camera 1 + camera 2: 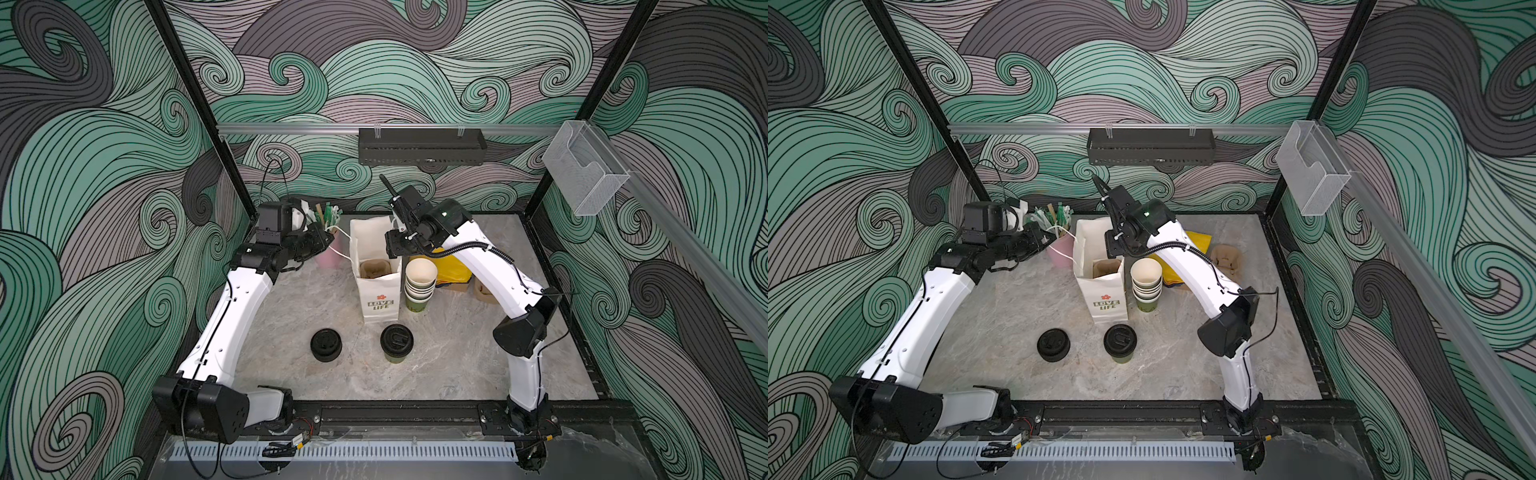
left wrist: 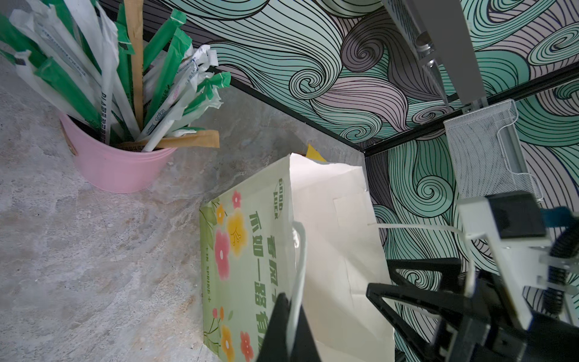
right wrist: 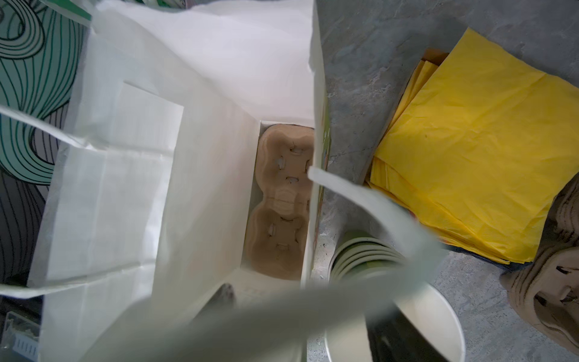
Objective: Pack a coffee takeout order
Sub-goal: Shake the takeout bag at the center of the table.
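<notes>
A white paper bag (image 1: 377, 291) stands open mid-table in both top views, with the tan two-cup carrier (image 3: 282, 200) lying flat at its bottom. My left gripper (image 2: 293, 322) is shut on the bag's white handle strip (image 2: 299, 250) at the bag's left side (image 1: 330, 240). Over the bag's right rim, my right gripper (image 1: 392, 249) is open, and the other handle strip (image 3: 360, 203) hangs loose across its view. The green cup with a black lid (image 1: 396, 343) stands in front of the bag. Bright-yellow sheets (image 3: 470, 141) lie stacked to the bag's right.
A stack of lidless green cups (image 1: 420, 282) stands tight against the bag's right side. A squat stack of black lids (image 1: 326, 345) sits front left. A pink bucket of straws (image 2: 119, 169) stands behind my left gripper. Spare pulp carriers (image 1: 1225, 257) lie at the right.
</notes>
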You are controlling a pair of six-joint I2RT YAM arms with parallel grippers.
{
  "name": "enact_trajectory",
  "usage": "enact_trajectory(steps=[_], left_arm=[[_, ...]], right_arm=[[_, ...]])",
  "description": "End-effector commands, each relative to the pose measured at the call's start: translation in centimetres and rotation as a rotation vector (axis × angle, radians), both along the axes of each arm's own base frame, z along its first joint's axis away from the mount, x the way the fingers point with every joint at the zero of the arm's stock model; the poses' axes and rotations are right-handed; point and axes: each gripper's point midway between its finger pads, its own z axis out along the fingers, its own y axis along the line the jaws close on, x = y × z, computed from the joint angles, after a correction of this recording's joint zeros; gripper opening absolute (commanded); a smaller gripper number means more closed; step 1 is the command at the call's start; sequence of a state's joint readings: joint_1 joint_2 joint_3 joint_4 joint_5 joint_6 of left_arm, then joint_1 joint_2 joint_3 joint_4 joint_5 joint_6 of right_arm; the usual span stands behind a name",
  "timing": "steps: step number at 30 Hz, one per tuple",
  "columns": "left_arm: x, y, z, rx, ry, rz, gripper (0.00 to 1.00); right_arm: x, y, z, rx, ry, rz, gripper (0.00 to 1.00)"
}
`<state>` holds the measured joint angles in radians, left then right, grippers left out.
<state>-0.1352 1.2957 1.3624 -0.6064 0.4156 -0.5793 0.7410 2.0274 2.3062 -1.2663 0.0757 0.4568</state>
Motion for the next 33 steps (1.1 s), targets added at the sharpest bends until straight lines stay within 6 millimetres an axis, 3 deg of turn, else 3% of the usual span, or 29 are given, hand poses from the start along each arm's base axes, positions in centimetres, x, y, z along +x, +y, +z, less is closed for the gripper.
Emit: enact_trajectory(steps=[1, 10, 11, 15, 17, 22, 28, 33], left_arm=[[-0.3, -0.4, 1.5, -0.007, -0.055, -0.023, 0.0], [-0.3, -0.8, 1.6, -0.025, -0.05, -0.042, 0.0], [-0.3, -0.8, 1.5, -0.029, -0.044, -0.045, 0.03], [-0.5, -1.2, 0.9, -0.04, 0.002, -0.063, 0.39], [-0.8, -1.5, 0.7, -0.038, 0.028, -0.079, 0.49], [-1.7, -2.6, 0.1, 0.056, 0.096, -0.132, 0.6], [-2.9, -2.4, -2.1, 0.244, 0.227, -0.13, 0.67], [-3.0, -3.4, -3.8, 0.257, 0.301, -0.141, 0.69]], right_arm=[[-0.1, -0.4, -0.6, -0.013, 0.035, -0.019, 0.56], [1.7, 0.9, -1.0, -0.016, 0.003, -0.031, 0.28], [1.8, 0.9, -0.9, -0.014, 0.0, -0.031, 0.26], [1.6, 1.2, -0.8, -0.012, -0.004, -0.02, 0.19], [1.4, 1.3, -0.7, -0.013, -0.006, -0.016, 0.19], [1.1, 1.1, -0.3, -0.028, -0.018, -0.019, 0.19], [0.7, 1.3, -0.6, -0.029, -0.002, -0.007, 0.17], [0.5, 1.4, -0.7, -0.025, 0.005, -0.014, 0.12]])
